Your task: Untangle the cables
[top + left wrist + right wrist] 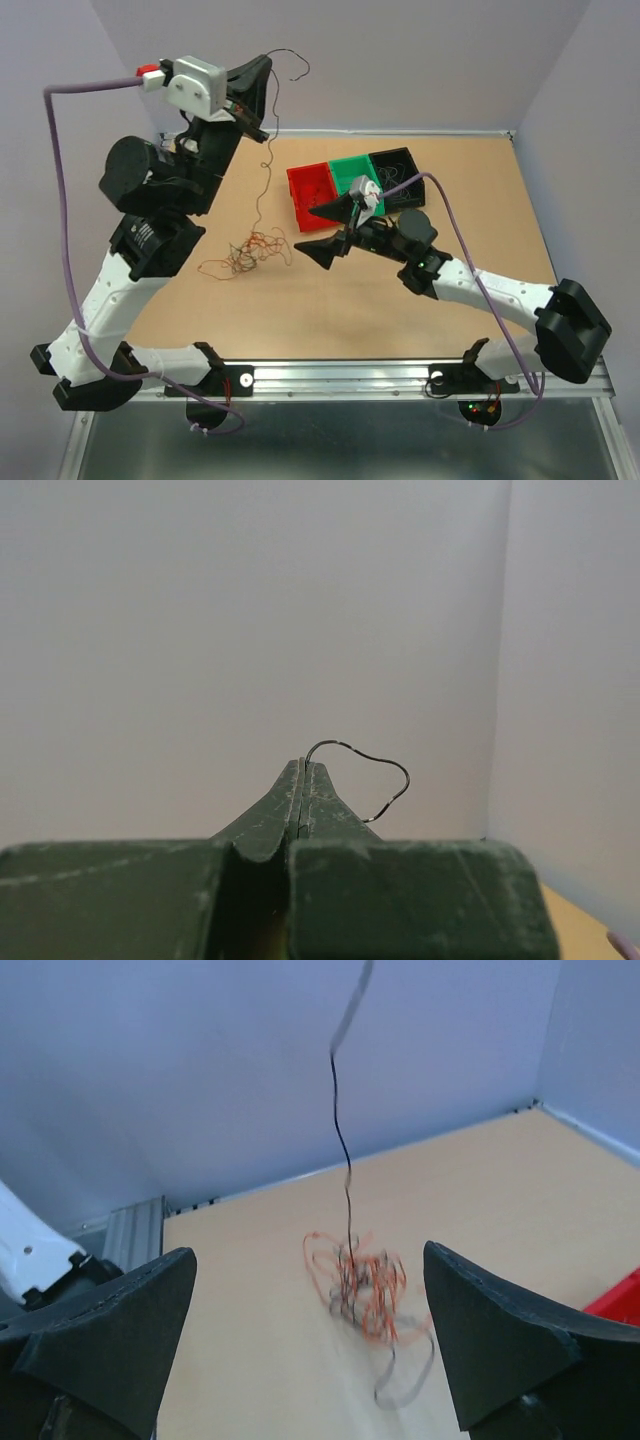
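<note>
A hair-thin black wire [267,180] was held clenched in the raised left gripper [303,768], its length strung near-vertically down to the small red-orange and brown curly tangle [250,252] on the tan tabletop [480,200]. The tangle was seen just ahead of the nearer right gripper [316,231], whose jaws were spread wide with nothing grasped.

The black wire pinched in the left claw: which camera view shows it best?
The top external view: the black wire runs whole from the shut left claw down to the tangle. Left wrist shows only its free end; right wrist shows the lower stretch entering the tangle.
</note>
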Action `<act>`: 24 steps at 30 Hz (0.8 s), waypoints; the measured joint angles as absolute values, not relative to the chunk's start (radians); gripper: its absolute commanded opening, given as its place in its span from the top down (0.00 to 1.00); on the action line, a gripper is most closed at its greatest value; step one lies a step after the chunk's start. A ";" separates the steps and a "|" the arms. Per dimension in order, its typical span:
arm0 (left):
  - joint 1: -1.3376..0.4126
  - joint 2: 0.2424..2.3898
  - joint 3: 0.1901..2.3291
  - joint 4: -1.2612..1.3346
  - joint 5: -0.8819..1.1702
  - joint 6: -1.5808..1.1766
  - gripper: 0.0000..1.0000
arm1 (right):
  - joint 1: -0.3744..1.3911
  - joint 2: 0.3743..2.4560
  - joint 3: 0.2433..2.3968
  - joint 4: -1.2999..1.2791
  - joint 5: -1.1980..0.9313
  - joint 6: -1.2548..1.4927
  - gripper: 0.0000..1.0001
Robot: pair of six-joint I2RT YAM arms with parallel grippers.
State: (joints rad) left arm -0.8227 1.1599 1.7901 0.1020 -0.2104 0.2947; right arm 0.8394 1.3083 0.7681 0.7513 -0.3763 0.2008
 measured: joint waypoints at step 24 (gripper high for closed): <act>-0.823 1.337 2.256 0.142 -0.379 0.418 1.00 | 0.861 1.707 0.627 0.859 -0.178 0.187 0.89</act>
